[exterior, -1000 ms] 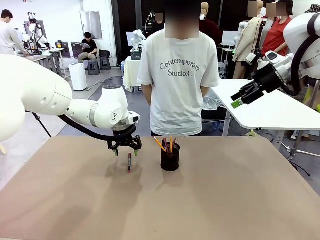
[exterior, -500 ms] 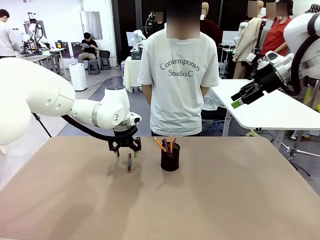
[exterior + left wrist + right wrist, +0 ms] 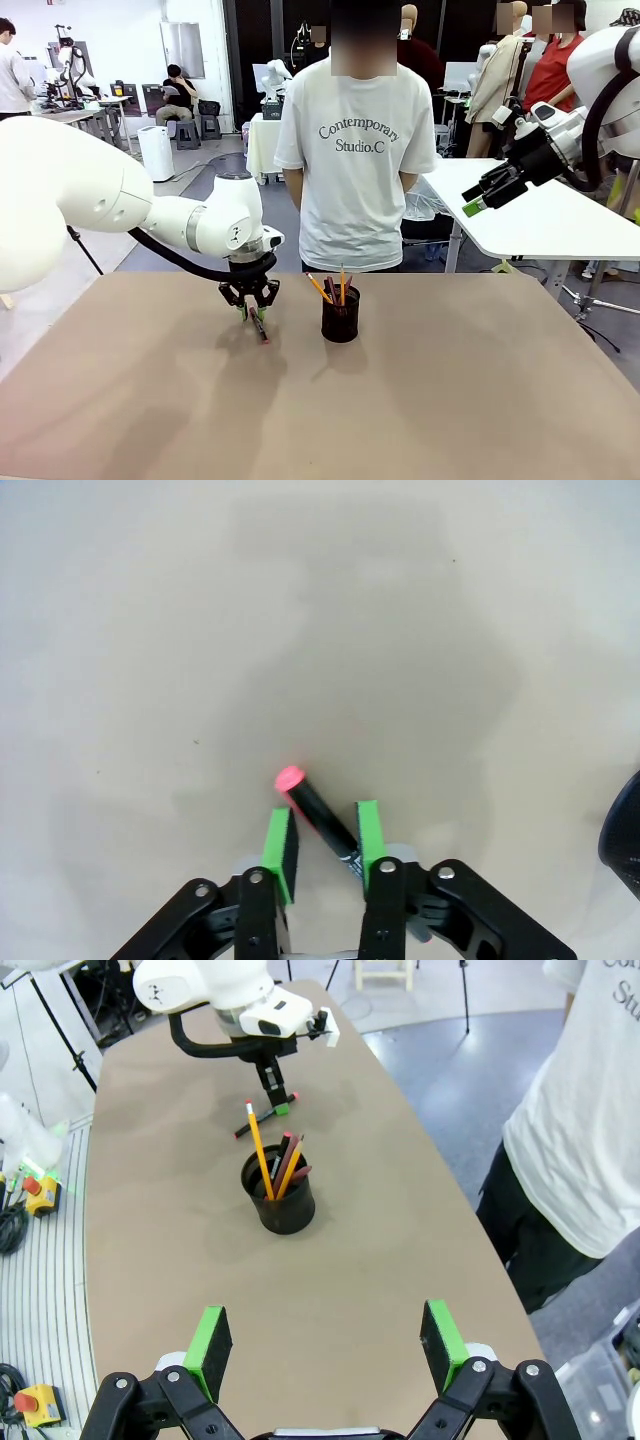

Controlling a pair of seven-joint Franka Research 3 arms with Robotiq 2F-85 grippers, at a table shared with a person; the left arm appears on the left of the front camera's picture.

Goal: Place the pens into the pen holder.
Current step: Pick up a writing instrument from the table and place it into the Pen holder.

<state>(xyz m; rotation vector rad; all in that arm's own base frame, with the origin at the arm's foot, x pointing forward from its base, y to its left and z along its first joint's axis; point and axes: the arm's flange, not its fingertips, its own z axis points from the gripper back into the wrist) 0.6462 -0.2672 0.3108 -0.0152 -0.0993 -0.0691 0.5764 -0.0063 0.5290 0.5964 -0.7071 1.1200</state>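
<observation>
The left gripper (image 3: pixel 251 313) was low over the counter (image 3: pixel 420 410), toward its far edge, with its green pads (image 3: pixel 283 842) narrowed around a black pen with a pink end (image 3: pixel 318 812) that lay on the counter; one pad touched the pen, but I cannot tell if the grip was already firm. The pen holder (image 3: pixel 340 314) stood just beside it near the middle of the far edge, with several pens and pencils (image 3: pixel 331 288) upright inside. The right gripper (image 3: pixel 328 1348) hung high off the counter's right side, its jaws wide apart and holding nothing.
</observation>
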